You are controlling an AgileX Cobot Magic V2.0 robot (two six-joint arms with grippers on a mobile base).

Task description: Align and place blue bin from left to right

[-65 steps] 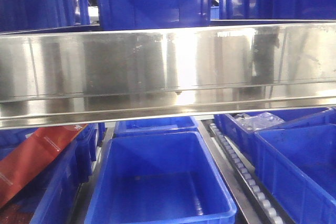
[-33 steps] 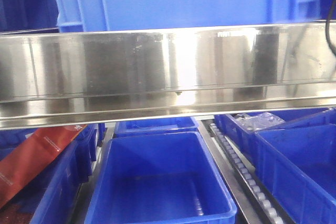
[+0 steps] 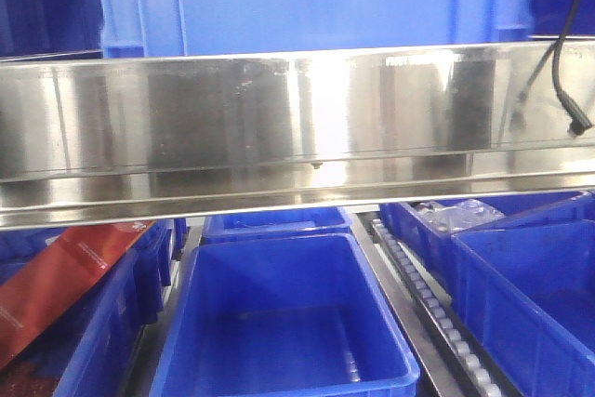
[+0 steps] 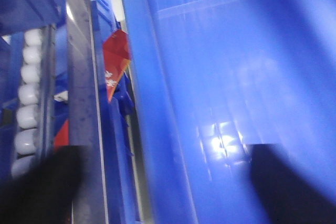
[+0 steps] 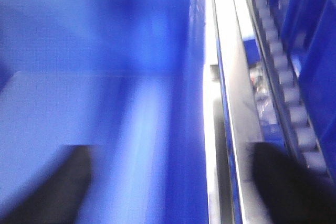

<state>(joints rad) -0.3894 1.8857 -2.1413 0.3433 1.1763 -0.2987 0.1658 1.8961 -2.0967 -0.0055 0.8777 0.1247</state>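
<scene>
front view: blue bin (image 3: pixel 316 2) above the steel rail (image 3: pixel 297 127); fingers' grip can't be told.

You can see the large sky-blue ribbed plastic crate (image 3: pixel 316 2) has come down: a second ago only its rim showed at the top, now its wall fills the space above the steel rail. A black cable (image 3: pixel 562 62) has entered at right.

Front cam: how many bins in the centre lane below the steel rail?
2. The front bin is fully visible and open. The second bin sits directly behind it, cut off by the steel rail. More may be hidden behind.
</scene>
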